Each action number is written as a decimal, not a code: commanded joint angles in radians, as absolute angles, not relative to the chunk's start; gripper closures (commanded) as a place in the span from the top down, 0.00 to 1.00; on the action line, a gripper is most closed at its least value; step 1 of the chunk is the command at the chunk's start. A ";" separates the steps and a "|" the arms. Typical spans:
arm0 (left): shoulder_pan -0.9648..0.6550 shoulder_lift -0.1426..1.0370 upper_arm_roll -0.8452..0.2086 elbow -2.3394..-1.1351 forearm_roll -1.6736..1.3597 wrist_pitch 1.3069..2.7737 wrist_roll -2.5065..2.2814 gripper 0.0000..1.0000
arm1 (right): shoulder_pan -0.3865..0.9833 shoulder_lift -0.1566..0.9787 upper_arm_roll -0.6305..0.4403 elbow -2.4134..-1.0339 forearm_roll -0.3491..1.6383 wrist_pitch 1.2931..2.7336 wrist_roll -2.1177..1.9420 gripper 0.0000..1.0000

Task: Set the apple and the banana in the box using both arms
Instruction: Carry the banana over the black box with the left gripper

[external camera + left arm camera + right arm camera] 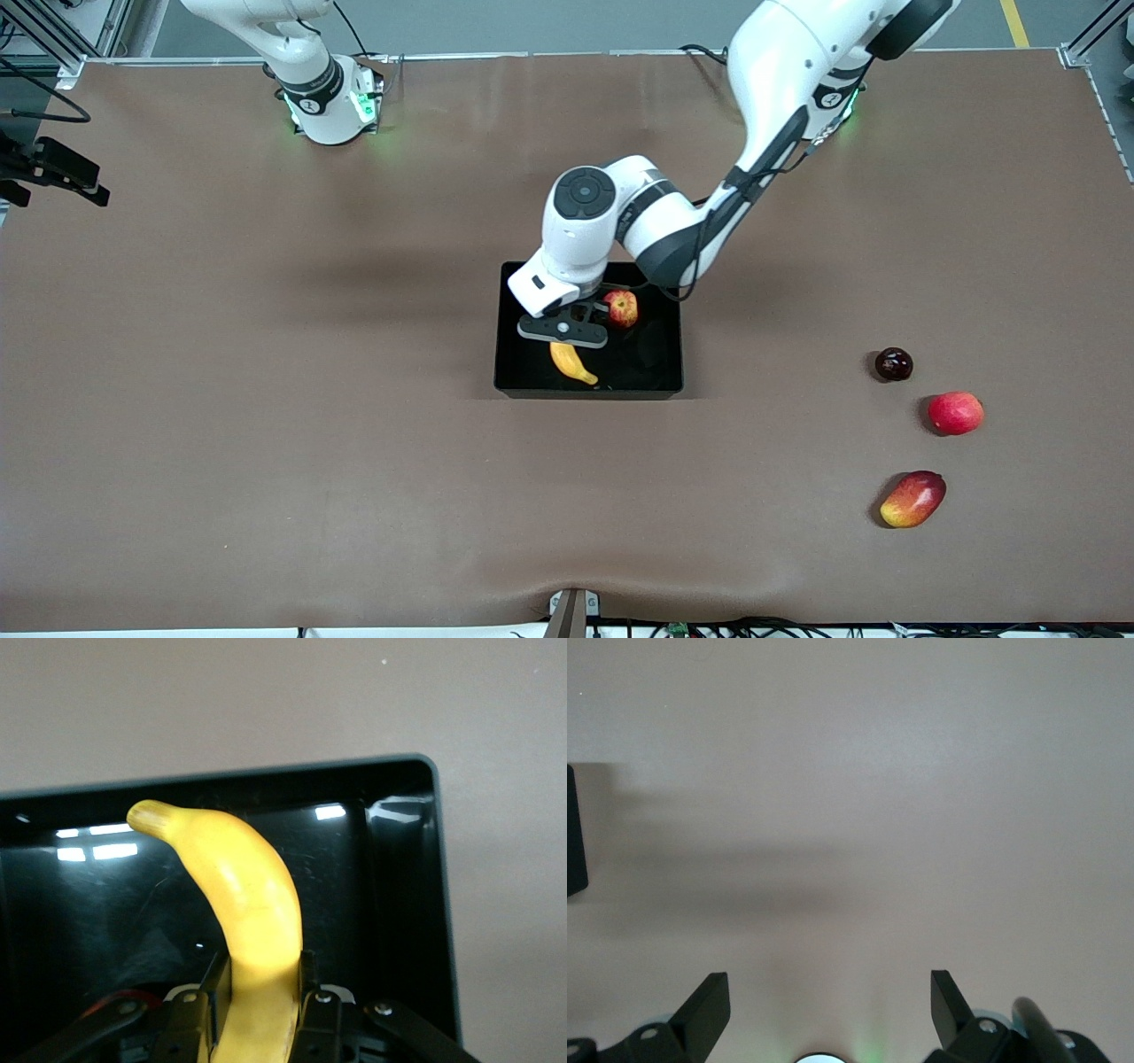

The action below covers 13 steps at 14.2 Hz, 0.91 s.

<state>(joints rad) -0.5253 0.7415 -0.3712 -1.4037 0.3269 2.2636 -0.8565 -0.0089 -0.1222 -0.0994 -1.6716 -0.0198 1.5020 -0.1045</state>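
My left arm reaches out from its base with the elbow bent and the wrist turned down, its left end effector (564, 339) low over the middle of the desk, fingers (314, 1001) clamped on something. My right arm waits folded near its base, its right end effector (830, 1005) spread wide, facing down.

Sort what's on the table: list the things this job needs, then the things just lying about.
Job:
apple, in the box
banana, held by left gripper over the box
right gripper, open, waiting

Lying about, toward the left arm's end:
dark round fruit
pinkish-red fruit
mango
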 commanded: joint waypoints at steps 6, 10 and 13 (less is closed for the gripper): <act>-0.647 0.807 -0.259 -1.376 0.328 2.321 -0.907 0.00 | -0.028 -0.120 -0.092 -1.666 0.003 1.493 -0.110 1.00; -0.657 0.842 -0.247 -1.376 0.327 2.362 -0.910 0.00 | -0.029 -0.120 -0.092 -1.666 0.003 1.493 -0.110 1.00; -0.657 0.867 -0.245 -1.376 0.327 2.391 -0.910 0.00 | -0.029 -0.120 -0.092 -1.667 0.003 1.493 -0.110 1.00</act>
<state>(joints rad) -0.6417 0.8458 -0.2601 -1.3990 0.3269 2.3697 -0.8911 -0.0092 -0.1221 -0.1002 -1.6716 -0.0175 1.5008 -0.1045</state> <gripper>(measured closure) 0.656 0.000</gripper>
